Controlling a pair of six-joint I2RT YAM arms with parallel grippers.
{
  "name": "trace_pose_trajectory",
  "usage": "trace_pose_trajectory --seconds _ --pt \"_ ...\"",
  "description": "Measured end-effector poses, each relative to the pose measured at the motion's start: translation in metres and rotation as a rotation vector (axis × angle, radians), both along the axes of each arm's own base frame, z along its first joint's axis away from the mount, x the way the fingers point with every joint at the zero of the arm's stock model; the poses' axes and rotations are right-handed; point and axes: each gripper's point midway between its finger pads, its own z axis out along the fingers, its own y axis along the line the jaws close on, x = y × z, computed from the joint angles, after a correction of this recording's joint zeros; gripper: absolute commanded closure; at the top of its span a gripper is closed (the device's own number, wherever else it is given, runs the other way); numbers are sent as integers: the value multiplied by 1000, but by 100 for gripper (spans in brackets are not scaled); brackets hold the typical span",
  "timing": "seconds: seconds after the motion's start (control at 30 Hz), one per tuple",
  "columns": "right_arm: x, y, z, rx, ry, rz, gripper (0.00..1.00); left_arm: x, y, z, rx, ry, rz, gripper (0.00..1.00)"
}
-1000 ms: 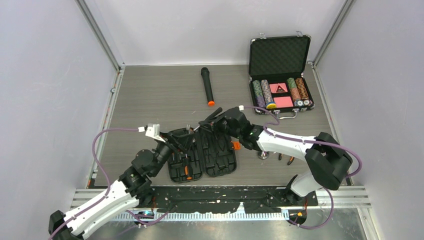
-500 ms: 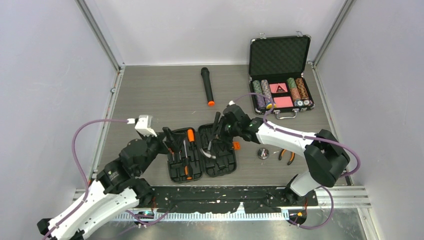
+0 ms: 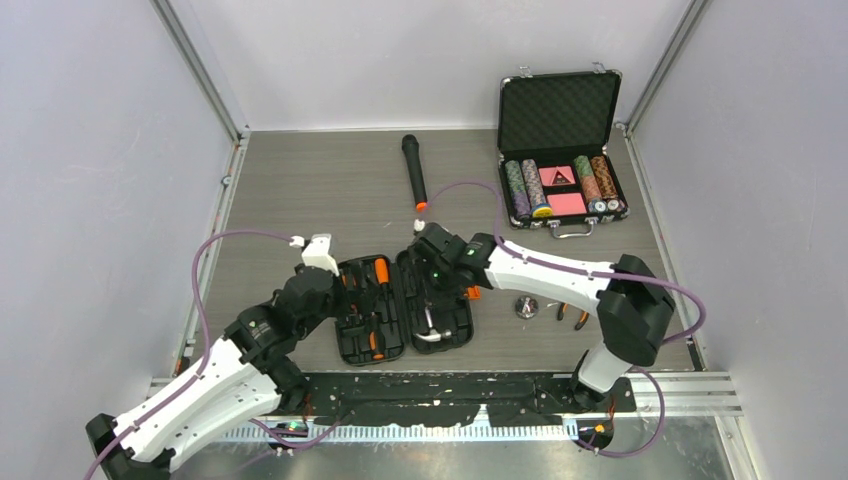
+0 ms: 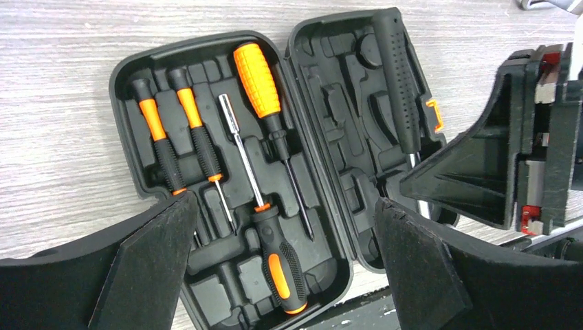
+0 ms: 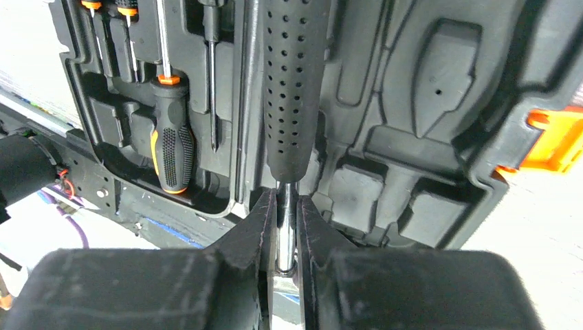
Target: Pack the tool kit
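Top view: the left gripper (image 3: 338, 287) has just let go and pulled back, jaws wide apart. The orange screwdriver (image 3: 380, 272) now sits in the left half of the tool kit (image 3: 458, 320), which lies open and flat on the table (image 3: 300, 190), right under both grippers. The right gripper (image 3: 435, 303) has swung the hammer (image 3: 430, 335) over the right half.

Left wrist view: the orange screwdriver (image 4: 258, 75) is bedded down, just ahead of the spread fingers.

Right wrist view: the jaws are clamped on the metal shaft of the hammer (image 5: 294, 89), its handle lying over the moulded slots. Seating it looks next. The pliers (image 3: 572, 316) wait outside.
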Motion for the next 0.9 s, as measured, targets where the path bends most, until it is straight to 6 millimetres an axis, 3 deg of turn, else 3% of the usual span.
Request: trace_pose_trajectory --seconds 0.13,0.37,0.67,0.9 --pt "0 9 -9 -32 -9 37 94 -3 0 -5 -4 12 -6 0" --pt "-2 7 -31 -93 10 50 95 -5 1 -11 -3 21 -8 0" --pt "2 -2 -42 -135 3 -25 94 -6 -1 -12 -9 27 -17 0" --pt "1 -6 -49 -143 10 -54 87 -7 -2 -13 -10 35 -25 0"
